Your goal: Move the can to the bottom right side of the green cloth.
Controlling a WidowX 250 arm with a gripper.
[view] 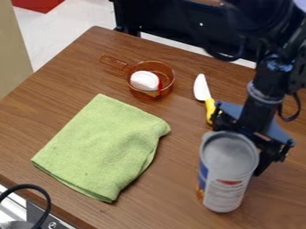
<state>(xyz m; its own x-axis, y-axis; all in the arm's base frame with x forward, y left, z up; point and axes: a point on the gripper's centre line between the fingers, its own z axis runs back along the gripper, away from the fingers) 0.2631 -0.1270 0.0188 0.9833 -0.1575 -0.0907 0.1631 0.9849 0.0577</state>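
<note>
At the right, the black gripper (pixel 242 141) is shut on a can (pixel 226 179) with a silvery top and a white, blue and orange label. One finger is behind the can's upper left rim, and the other runs down along its right side. The can partly hides the fingers. Whether its base touches the table cannot be told. The green cloth (pixel 101 145) lies flat to the left of the can, apart from it, with a slightly folded right corner.
A clear orange pan (pixel 164 91) holding a white piece stands behind the cloth on the wooden table (pixel 161 183). Close behind the gripper lies a knife (pixel 203 89) with a yellow handle. A black cable and metal object are at the lower left.
</note>
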